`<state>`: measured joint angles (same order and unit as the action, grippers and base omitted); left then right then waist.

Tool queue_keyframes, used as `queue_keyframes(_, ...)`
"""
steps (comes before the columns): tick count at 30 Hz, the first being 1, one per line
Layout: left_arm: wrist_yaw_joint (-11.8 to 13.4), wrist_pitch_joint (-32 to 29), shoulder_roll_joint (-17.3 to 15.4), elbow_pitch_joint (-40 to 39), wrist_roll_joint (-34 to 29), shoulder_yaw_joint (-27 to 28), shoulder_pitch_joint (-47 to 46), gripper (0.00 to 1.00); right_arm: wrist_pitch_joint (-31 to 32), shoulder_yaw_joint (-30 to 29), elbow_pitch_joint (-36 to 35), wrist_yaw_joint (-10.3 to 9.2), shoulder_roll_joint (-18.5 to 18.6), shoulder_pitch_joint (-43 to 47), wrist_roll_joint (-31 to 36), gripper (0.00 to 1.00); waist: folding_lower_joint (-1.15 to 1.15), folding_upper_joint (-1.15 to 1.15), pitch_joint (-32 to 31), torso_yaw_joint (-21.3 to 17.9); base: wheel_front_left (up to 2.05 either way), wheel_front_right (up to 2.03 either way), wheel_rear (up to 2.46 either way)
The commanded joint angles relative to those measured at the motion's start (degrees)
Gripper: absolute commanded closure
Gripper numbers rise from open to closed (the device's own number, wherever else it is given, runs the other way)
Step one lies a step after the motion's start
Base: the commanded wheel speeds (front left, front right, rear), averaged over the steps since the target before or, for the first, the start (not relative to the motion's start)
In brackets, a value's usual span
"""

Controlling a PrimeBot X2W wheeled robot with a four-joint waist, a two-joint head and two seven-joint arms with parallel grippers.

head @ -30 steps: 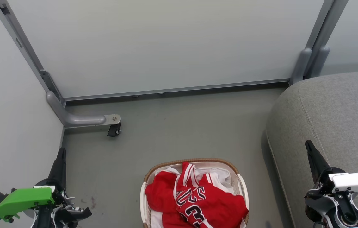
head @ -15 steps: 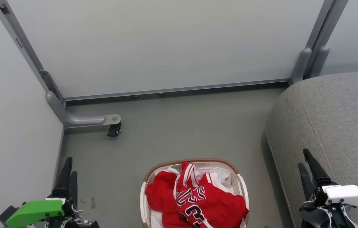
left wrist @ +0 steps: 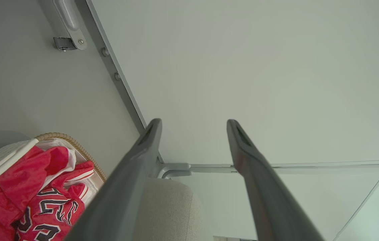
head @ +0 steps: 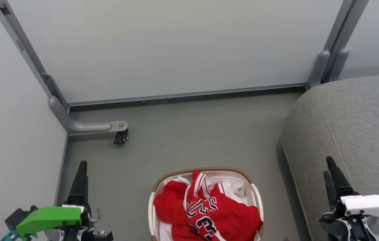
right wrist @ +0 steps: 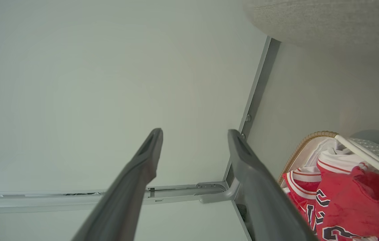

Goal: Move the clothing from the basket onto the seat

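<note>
Grey floor (head: pixel 193 134), pale panels (head: pixel 176 50), seat (head: pixel 360 117)

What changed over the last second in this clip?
The left gripper opened and shifted right toward the basket; the right gripper opened and sank slightly in the head view. Neither holds anything. The jerseys, basket and seat stayed put.

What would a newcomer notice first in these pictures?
The red jerseys heaped in the white basket, bottom middle of the head view, catch the eye first. Then comes the large grey seat on the right. The left gripper and the right gripper flank the basket, both open and empty.
</note>
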<state>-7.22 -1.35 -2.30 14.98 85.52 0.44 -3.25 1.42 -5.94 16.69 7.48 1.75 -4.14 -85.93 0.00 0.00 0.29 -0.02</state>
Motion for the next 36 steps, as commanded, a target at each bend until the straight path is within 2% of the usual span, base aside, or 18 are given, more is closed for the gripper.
queue_keyframes(1, -0.1, 0.63, -0.27, -1.39, -2.03, -0.38, -0.7, 0.0, -0.7, -0.47, -1.58, 0.0, 0.56, -0.45, 2.44, 0.0, 0.0, 0.0, 0.02, 0.0, 0.0, 0.0, 0.0)
queue_keyframes(17, -0.09, 4.17, -0.37, -4.86, -21.98, -2.86, -1.75, 0.0, -4.26, -0.34, -8.47, 0.01, 0.72, 0.34, 27.94, 0.0, 0.0, 0.0, 0.19, 0.07, 0.0, 0.0, 0.0)
queue_keyframes(25, 1.1, 5.74, -0.42, -5.18, -32.85, -4.7, -1.76, 0.0, -5.8, -0.77, -8.99, 0.01, 0.8, 0.64, 35.66, 0.0, 0.0, 0.0, 0.2, 0.08, 0.0, 0.0, 0.0)
queue_keyframes(36, 2.1, 7.7, -0.49, -4.8, -43.32, -5.78, -1.18, 0.0, -7.8, -0.8, -9.11, 0.01, 0.89, 0.99, 46.36, 0.0, 0.0, 0.0, 0.24, 0.19, 0.0, 0.0, 0.0)
